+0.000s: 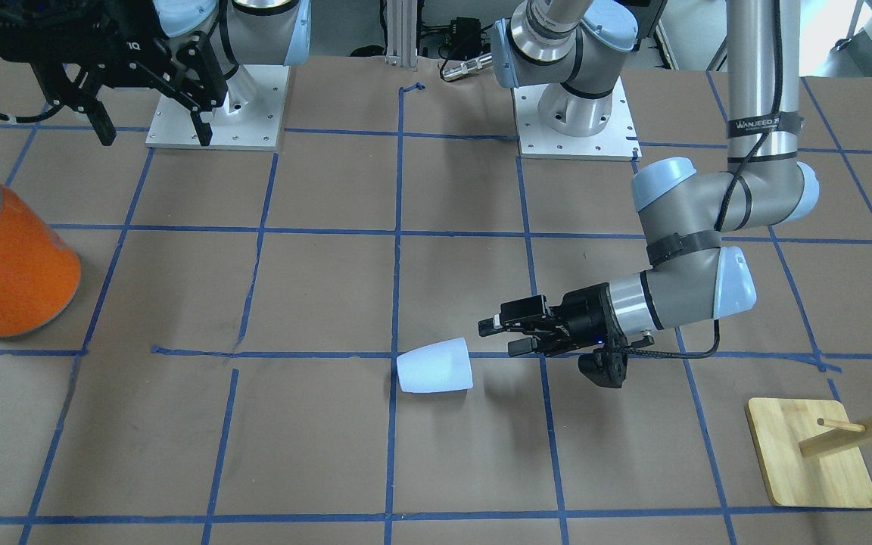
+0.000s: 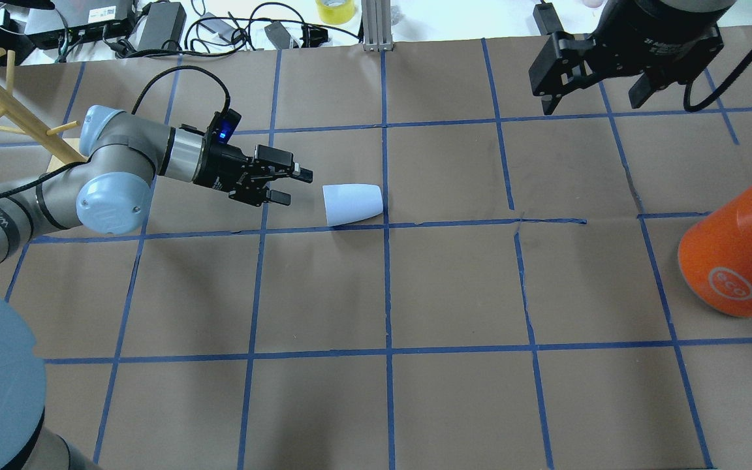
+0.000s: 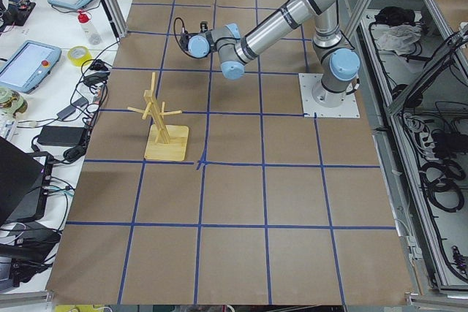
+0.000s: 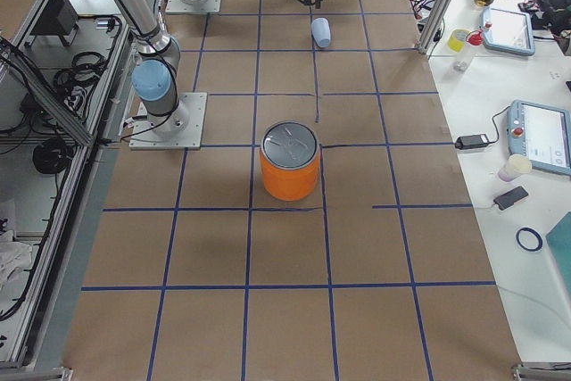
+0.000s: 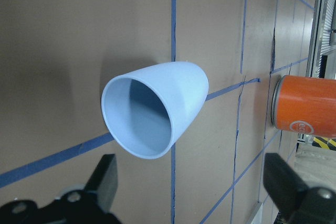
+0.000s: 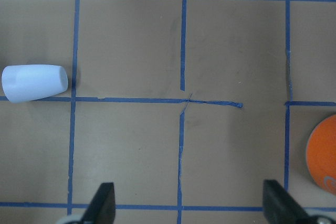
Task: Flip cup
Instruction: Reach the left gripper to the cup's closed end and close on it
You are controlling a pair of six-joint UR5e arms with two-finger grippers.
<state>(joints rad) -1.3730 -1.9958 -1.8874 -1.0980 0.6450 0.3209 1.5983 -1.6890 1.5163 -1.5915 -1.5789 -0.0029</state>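
One cup (image 2: 352, 204) is lying on its side near the middle of the surface (image 2: 454, 405), just beside a blue tape line (image 2: 454, 224). Its open mouth is facing your left tool (image 2: 295, 187), and its narrower base is pointing toward the orange can (image 2: 735, 254), well apart. Your left tool is hovering near the rim with its jaws spread wide, touching nothing. In the wrist view the mouth is sitting ahead, nearer one finger than the other. I am judging that you are approaching, with no grasp made yet. Next you are needing to line up, advance until the fingers straddle the wall, close, lift and turn the cup on end. Your right tool (image 2: 593, 98) is hanging raised, spread wide and holding nothing.
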